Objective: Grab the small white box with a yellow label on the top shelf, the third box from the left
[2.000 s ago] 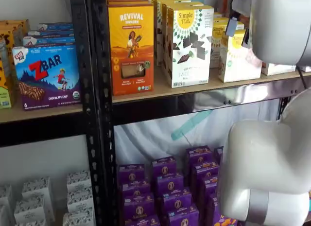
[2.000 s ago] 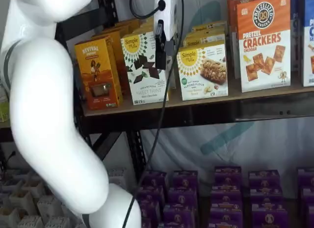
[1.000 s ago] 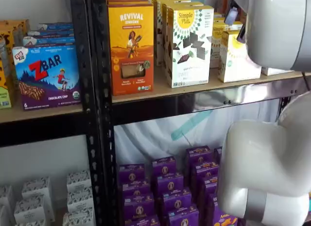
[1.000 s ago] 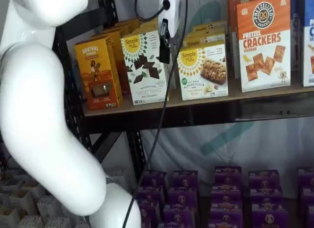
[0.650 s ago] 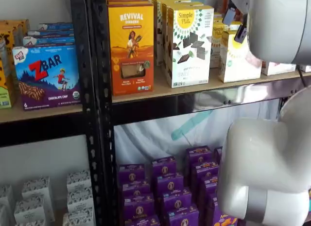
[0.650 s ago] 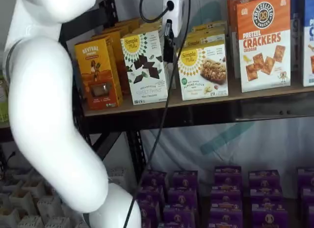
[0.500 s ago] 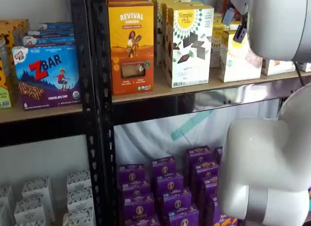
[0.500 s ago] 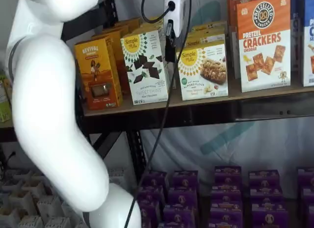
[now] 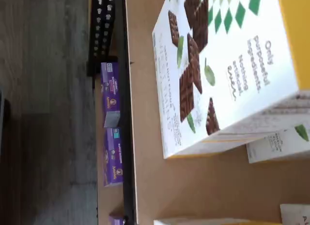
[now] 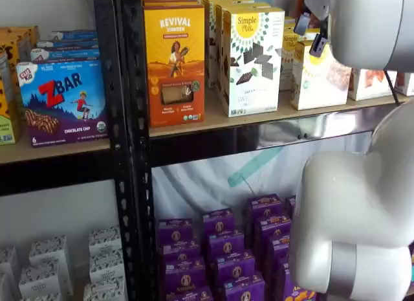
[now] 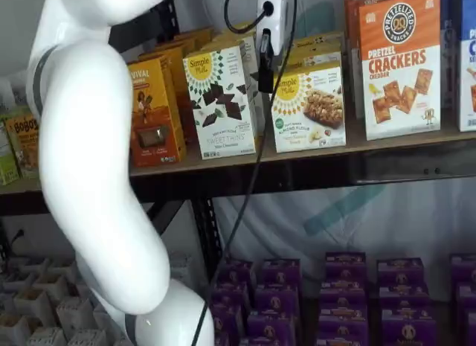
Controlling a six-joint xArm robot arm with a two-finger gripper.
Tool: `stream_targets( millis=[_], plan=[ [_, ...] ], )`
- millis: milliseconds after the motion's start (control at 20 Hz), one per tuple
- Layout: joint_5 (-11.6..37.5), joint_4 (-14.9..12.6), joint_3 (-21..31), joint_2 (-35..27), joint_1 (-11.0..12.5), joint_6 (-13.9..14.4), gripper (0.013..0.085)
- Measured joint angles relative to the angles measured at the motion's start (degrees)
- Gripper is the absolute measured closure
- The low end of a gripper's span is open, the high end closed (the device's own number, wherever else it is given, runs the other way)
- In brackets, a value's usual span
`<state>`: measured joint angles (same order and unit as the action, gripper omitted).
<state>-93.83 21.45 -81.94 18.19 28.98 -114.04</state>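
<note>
The small white box (image 11: 309, 108), short, with a yellow sunburst logo and pictured baked squares, stands on the top shelf (image 11: 312, 151). It also shows in a shelf view (image 10: 315, 78), partly behind the arm. My gripper (image 11: 265, 63) hangs from its white body just left of the box's upper left corner, between it and the taller white box with chocolate pieces (image 11: 221, 100). Only one black finger shows side-on, but the gripper is open. Dark finger parts (image 10: 317, 45) show before the box. The wrist view shows the taller box (image 9: 227, 75) and bare shelf board (image 9: 160, 186).
An orange Revival box (image 11: 152, 111) stands left of the taller box, and an orange-and-white cracker box (image 11: 399, 63) to the right. A ZBar box (image 10: 61, 100) sits in the neighbouring bay. Purple boxes (image 11: 335, 301) fill the lower shelf. The white arm (image 11: 97, 175) crosses in front.
The gripper has moved right, from in front of the taller chocolate box to the gap beside the small white box. The arm has shifted right with it. No box has moved.
</note>
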Motion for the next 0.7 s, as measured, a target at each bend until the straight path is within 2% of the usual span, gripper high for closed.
stream_targets(
  millis=[200, 700],
  plan=[
    [-0.2, -0.8, -1.0, -1.2, -0.1, -0.1, 0.013],
    [-3.5, -5.8, -4.3, -4.5, -0.5, -0.8, 0.013]
  ],
)
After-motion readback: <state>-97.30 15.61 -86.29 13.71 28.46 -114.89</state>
